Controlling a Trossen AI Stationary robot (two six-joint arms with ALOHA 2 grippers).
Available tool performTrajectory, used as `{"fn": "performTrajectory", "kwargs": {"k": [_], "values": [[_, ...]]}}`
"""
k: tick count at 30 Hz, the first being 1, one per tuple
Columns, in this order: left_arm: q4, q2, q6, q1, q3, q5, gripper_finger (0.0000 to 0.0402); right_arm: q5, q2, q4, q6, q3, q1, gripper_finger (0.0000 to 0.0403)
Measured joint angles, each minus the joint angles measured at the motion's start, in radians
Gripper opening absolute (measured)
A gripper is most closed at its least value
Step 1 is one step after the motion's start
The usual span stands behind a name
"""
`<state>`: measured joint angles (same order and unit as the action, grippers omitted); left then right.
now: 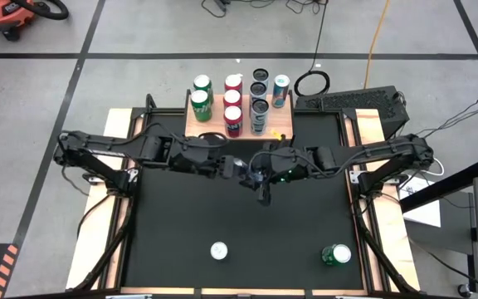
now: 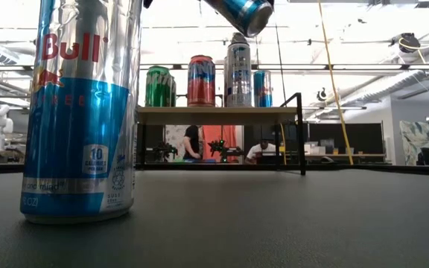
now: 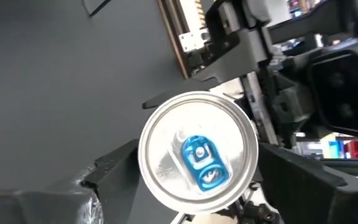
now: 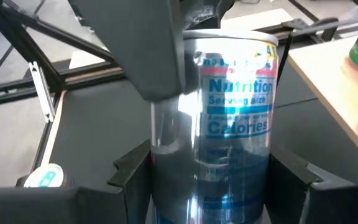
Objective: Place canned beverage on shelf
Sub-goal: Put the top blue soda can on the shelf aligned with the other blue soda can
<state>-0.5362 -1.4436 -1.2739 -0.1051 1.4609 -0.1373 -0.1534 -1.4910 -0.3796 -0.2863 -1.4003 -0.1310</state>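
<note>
Can held mid-air between both grippers, just short of shelf

Can [image 4: 232,118], silver/blue, is off the table, at mid-table just in front of the shelf [image 1: 282,124], tilted per low view. Right gripper [image 4: 210,180] has a finger each side of the can body, closed on it. Left gripper [image 3: 191,177] sits at the can's top end; its fingers [image 3: 114,165] stand either side of the lid w/ a gap showing, so spread wide, can't tell if they touch the can. Both arms reach in from their own sides & meet near table centre.

Shelf is at the far edge of the black table [image 1: 181,216], light wood on thin black legs. On it: 2 green cans [image 1: 201,94] at the left, a row of red cans [image 1: 233,104] next, then dark-topped tall cans [image 1: 259,100], & a teal can [image 1: 281,87] at the right.

On the near part of the table: a silver-topped can [image 1: 219,250] upright, well apart from a green can [image 1: 336,254] toward the right corner. Low view has the blue/silver one big in the foreground.

People in the room behind, small.
</note>
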Motion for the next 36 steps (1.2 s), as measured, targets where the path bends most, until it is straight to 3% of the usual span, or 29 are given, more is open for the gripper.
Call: {"fn": "performTrajectory", "kwargs": {"k": [8,18,30,36], "values": [[0.022,0.039,0.009,0.004,0.000,-0.079,0.0318,0.024,0.000,-0.011,0.000,-0.001,0.000,0.0213],[0.159,0.041,0.114,0.027,0.002,-0.081,0.0318,0.032,-0.003,-0.024,-0.010,0.002,0.000,0.0213],[0.297,0.148,0.498,0.028,0.002,-0.109,0.0319,0.230,0.055,0.018,-0.108,0.002,-0.001,0.0213],[0.362,0.173,0.692,0.021,0.002,-0.106,0.0319,0.234,0.146,0.041,-0.120,0.002,0.007,0.0213]]}}
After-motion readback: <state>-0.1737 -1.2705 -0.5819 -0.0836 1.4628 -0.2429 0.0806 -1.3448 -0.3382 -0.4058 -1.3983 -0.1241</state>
